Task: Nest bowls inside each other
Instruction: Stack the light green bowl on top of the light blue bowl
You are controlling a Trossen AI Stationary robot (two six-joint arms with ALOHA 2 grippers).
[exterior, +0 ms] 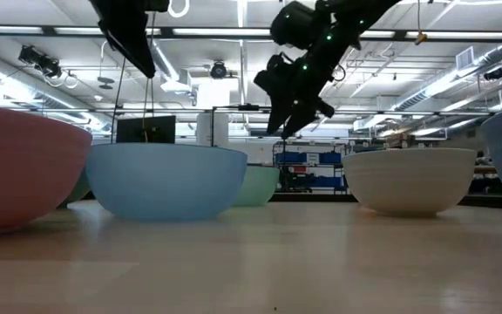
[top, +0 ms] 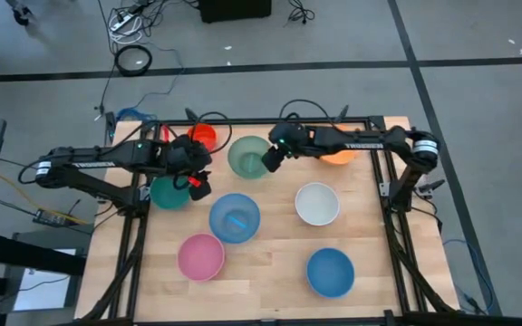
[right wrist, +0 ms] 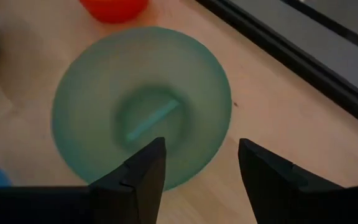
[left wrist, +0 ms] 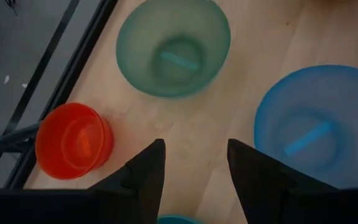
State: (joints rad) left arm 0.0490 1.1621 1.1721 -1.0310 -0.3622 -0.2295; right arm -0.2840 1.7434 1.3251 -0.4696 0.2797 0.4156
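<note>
Bowls [top: 235, 217] all sit upright, mouths up, none nested.

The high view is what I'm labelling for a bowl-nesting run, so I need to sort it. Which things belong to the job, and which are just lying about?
Job, all on the table:
red bowl, green bowl, orange bowl, teal bowl, light blue bowl, white bowl, pink bowl, blue bowl.

Lying about, on the floor beyond the table:
coiled cable, black box.

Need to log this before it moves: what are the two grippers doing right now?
Left gripper: jaws open, holding nothing.
Right gripper: jaws open, empty, over the green bowl.
</note>
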